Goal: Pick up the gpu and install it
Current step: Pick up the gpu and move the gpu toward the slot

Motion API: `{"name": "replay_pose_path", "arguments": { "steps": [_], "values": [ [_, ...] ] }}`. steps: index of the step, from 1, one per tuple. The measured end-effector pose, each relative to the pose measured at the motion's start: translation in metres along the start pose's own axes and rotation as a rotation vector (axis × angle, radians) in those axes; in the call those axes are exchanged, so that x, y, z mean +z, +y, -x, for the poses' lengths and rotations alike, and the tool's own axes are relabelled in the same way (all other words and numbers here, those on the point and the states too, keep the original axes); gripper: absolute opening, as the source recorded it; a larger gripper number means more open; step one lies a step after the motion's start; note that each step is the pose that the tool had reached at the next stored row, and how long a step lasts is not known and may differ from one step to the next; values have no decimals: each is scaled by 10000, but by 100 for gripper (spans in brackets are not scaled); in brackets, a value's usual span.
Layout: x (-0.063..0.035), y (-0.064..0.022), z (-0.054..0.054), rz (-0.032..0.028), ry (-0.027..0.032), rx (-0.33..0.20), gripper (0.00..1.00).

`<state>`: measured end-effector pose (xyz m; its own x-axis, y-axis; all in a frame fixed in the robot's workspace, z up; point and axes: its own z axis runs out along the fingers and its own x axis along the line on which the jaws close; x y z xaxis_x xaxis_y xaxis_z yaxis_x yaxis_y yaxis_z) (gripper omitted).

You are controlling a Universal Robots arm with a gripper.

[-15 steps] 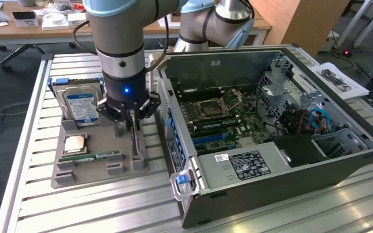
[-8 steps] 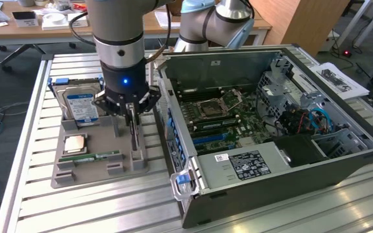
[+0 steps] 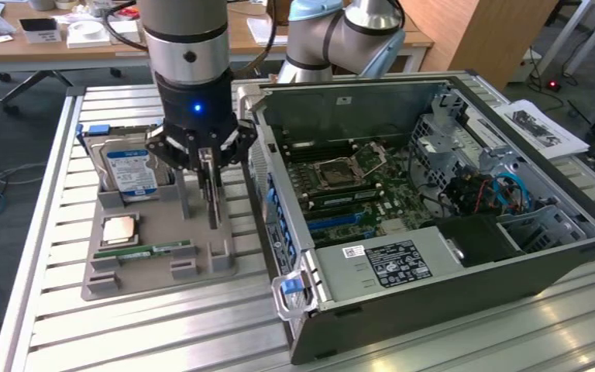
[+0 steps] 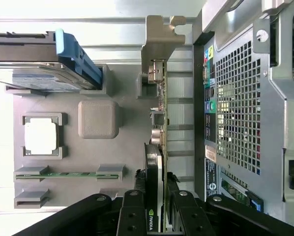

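The gpu point(image 3: 213, 198) is a thin dark card standing on edge over the grey parts holder point(image 3: 153, 271), between the hard drive and the open computer case. My gripper point(image 3: 208, 164) comes straight down on its upper edge and is shut on it. In the wrist view the fingers point(image 4: 172, 189) clamp both faces of the gpu point(image 4: 160, 98) at my gripper point(image 4: 155, 178), and the card's silvery bracket point(image 4: 159, 39) sticks out at the far end. Whether the card's lower edge still rests in the holder I cannot tell.
The open computer case point(image 3: 545, 256) lies close on the exterior view's right, motherboard point(image 3: 349, 186) exposed; its perforated rear panel point(image 4: 235, 103) runs alongside the card. The holder point(image 4: 132, 147) also carries a blue-labelled hard drive point(image 3: 132, 170), a CPU point(image 3: 120, 229) and a green RAM stick point(image 3: 159, 249).
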<state>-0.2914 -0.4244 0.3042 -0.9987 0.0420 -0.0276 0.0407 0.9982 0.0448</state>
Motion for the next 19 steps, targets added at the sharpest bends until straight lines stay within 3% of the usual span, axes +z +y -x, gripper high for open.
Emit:
{"name": "replay_pose_path", "arguments": {
  "steps": [9, 19],
  "values": [
    [-303, 14, 8, 1, 0, 0, 27],
    [-734, 33, 20, 1, 0, 0, 27]
  ]
}}
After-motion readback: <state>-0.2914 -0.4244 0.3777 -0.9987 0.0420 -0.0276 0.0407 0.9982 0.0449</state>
